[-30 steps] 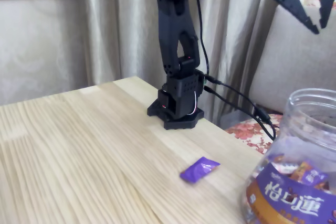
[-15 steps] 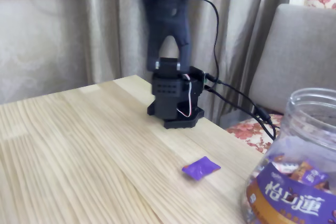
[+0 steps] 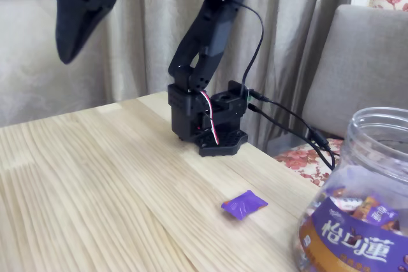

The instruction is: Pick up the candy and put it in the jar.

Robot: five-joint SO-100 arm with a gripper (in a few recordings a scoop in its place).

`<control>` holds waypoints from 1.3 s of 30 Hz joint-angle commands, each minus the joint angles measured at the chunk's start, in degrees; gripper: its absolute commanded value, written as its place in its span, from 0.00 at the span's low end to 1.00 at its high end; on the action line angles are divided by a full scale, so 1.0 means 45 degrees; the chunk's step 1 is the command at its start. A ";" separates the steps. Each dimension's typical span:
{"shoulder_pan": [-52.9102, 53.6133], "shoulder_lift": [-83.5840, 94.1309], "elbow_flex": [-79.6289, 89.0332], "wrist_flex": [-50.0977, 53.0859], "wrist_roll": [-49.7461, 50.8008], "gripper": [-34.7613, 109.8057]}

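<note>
I've swung the black arm right across: a second ago its fingers hung at the upper right of the frame, above the jar, and now the gripper (image 3: pixel 64 52) sits at the upper left, high over the pale wooden surface (image 3: pixel 95 189). From here it reads as one dark tapered wedge pointing down, so I cannot tell whether the fingers are parted or pressed together; nothing visible hangs from them.

The small purple foil-wrapped candy (image 3: pixel 244 204) lies flat on the surface at lower centre-right, in the same place as before give or take a slight shift, just left of the clear plastic jar with the purple label (image 3: pixel 357 208). The jar stands open-mouthed at the lower right corner and already holds wrapped sweets.

So the swing has carried the gripper away from both candy and jar. This piece is not in the jar, and I judge the arm is well apart from it, with a long reach back and down needed to take it.
</note>
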 commanded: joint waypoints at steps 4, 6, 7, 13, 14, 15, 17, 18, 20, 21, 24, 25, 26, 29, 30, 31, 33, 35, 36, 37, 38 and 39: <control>-0.0469 0.1953 0.1797 -0.1504 0.3730 0.24; -0.0879 0.2266 0.2402 -0.1875 0.4375 0.24; -0.1152 0.2520 0.2793 -0.2168 0.4746 0.24; -0.2148 0.4746 0.6211 -0.5156 0.7148 0.24; -0.2148 0.4648 0.6328 -0.5293 0.7617 0.24; -0.2090 0.4473 0.6426 -0.5469 0.7891 0.24; -0.1758 0.4316 0.6777 -0.5898 0.8438 0.24; -0.1621 0.4434 0.7090 -0.6133 0.8672 0.24; -0.1543 0.5098 0.8105 -0.6797 0.8926 0.24; -0.1563 0.5566 0.8789 -0.7227 0.9004 0.24; -0.1270 0.6660 1.0762 -0.8379 0.9258 0.24; -0.1152 0.6953 1.1309 -0.8535 0.9238 0.24; -0.1035 0.7168 1.1777 -0.8555 0.9160 0.24; -0.0879 0.7598 1.2969 -0.8828 0.9258 0.24; -0.0840 0.7773 1.3320 -0.8984 0.9258 0.24; -0.0820 0.7949 1.3691 -0.9121 0.9258 0.24; -0.0879 0.8496 1.4590 -0.9375 0.9551 0.24; -0.0977 0.9668 1.5742 -0.9414 0.9922 0.25; -0.0977 1.0469 1.6270 -0.9238 1.0020 0.25; -0.0957 1.1309 1.6777 -0.8945 1.0156 0.25; -0.0879 1.2305 1.7266 -0.8516 1.0234 0.25; -0.0703 1.3535 1.7754 -0.8066 1.0156 0.25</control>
